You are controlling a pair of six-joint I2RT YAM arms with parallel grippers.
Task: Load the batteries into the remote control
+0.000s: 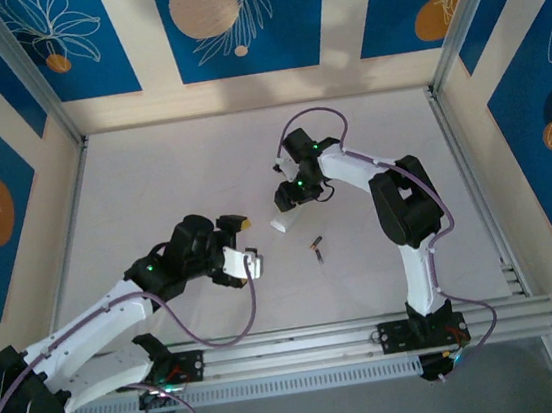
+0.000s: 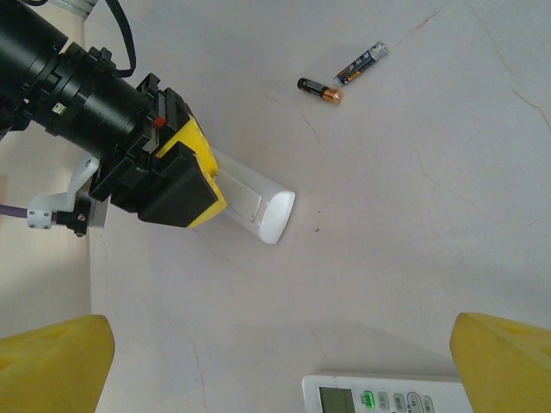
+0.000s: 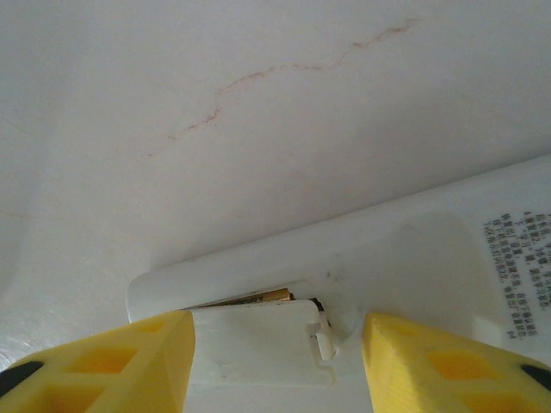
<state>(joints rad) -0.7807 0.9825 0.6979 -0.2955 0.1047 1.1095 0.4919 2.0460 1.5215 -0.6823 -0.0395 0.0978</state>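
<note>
White worktop [image 1: 172, 179], faintly veined, boxed in by blue leaf-printed panels [image 1: 233, 20]. Stock on it as follows.

Item 1, batteries. Two lie loose on bare worktop: a black cell [image 2: 320, 89], copper-ended, and a striped cell [image 2: 362, 64] with a paler tip. Their near ends are close but apart, forming a shallow V. A seated cell [image 3: 250, 298] shows as a brassy sliver inside the bay of item 2.

Item 2, remote control [image 3: 413, 249]. White, back upward, printed label [image 3: 516, 249] at one end and battery bay at the other. Its cover [image 3: 254, 344] rests over the bay and does not look latched.

Item 3, right claw [image 3: 277, 357]. The yellow fingers are parted either side of that cover, one at its edge and the other clear of it. You are pinching nothing.

Item 4, left claw [image 2: 280, 361]. Spread wide and empty, above a second remote [image 2: 387, 397] that lies face up with its display and buttons cut off by the frame.

Relation to mind: seen from overhead, the loose cells lie from your right claw toward the arm bases and slightly right, just past the remote control's rounded end. The black cell runs roughly along the remote's long axis and the striped one lies across it. By my judgement your right claw is the nearer, narrowly.

Not legible: the slot count, the polarity marks, and whether the seated cell is fully home.
</note>
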